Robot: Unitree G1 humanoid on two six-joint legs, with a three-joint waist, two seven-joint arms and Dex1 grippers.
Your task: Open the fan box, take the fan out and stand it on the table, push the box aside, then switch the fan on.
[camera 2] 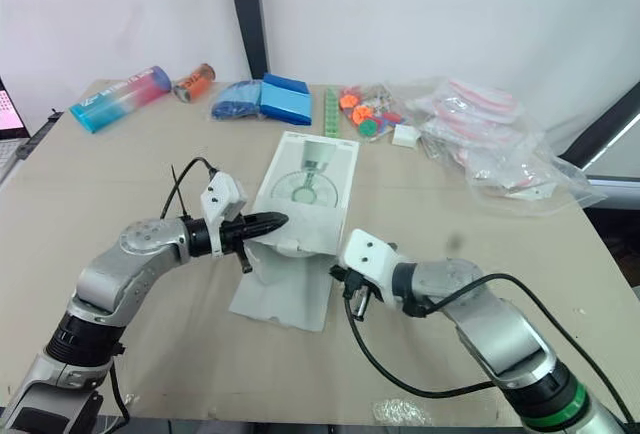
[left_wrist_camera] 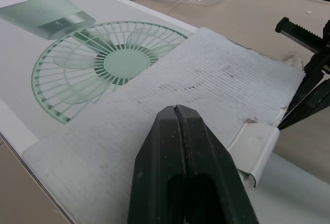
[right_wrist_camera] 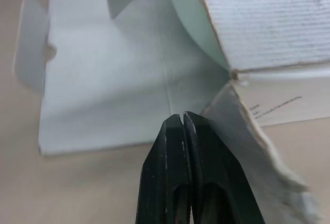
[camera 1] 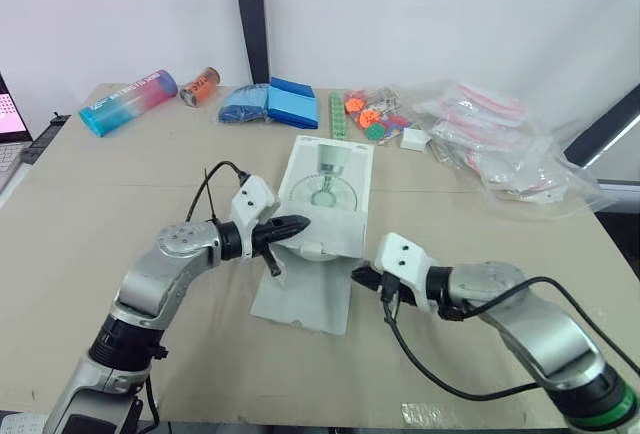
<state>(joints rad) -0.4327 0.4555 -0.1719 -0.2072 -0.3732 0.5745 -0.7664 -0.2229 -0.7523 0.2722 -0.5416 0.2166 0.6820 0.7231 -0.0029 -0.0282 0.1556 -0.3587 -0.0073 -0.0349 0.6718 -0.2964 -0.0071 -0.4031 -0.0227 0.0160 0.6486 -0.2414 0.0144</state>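
- Fan box point(camera 1: 330, 186) lies flat in the middle of the table point(camera 1: 110, 204), fan picture facing up, its long sides running away from the robot.
- Its near end is open: a big white flap point(camera 1: 305, 304) is folded out flat on the tabletop, reaching toward the near table edge.
- Left gripper point(camera 1: 303, 222) comes in from the left, its two fingers pressed together and holding nothing. The tip sits over the box's near end, above a torn corrugated flap point(left_wrist_camera: 221, 90) that lies across the printed top.
- Right gripper point(camera 1: 358, 274) is also squeezed closed and empty, low at the right side of the folded-out flap, just short of the box's near right corner.
- In the right wrist view a ragged cardboard flap point(right_wrist_camera: 258, 152) hangs just beside those fingers point(right_wrist_camera: 175, 146), and a pale green curve point(right_wrist_camera: 193, 22) shows in the box mouth.
- Room to move: bare tabletop on both sides of the box, wider on the left.
- The far edge is crowded: tumbler point(camera 1: 128, 102), can point(camera 1: 200, 86), blue cloths point(camera 1: 285, 104), coloured pieces point(camera 1: 370, 114), plastic bags point(camera 1: 500, 144), all well apart from the box except the nearest pieces just past its far end.
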